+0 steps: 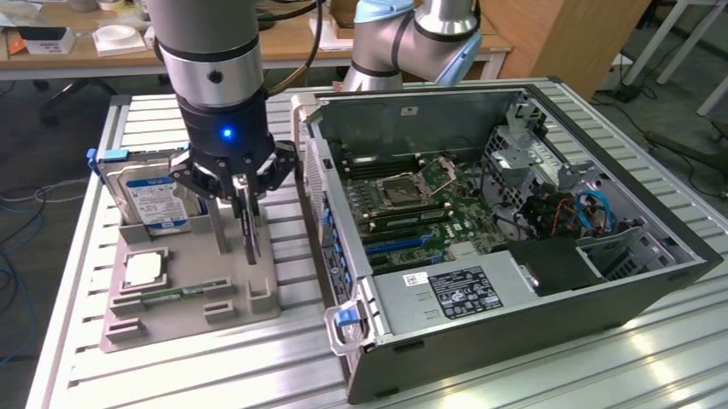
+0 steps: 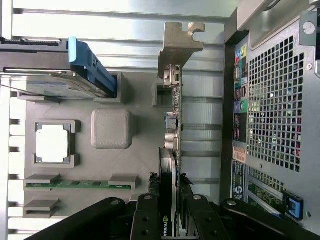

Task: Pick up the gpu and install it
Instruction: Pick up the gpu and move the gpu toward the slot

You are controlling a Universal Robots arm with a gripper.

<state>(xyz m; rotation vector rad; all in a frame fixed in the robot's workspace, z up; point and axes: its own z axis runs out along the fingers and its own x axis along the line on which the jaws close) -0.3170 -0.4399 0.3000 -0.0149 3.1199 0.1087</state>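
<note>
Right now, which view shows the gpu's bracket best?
The wrist view: the gpu runs edge-on from the gripper to its silver bracket, which stands clear. In the exterior view the gripper covers the card's top; a dark strip of it hangs above the grey tray.

We see a slatted aluminium table (image 1: 216,371) carrying a grey parts holder (image 1: 136,328) at nine o'clock and an open computer case (image 1: 512,341) at three.

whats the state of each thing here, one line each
gpu: upright above the holder, gripped
tool: shut on the gpu
hard drive: standing in its holder slot
memory stick: lying in holder slot
computer case: side open, inside exposed
</note>
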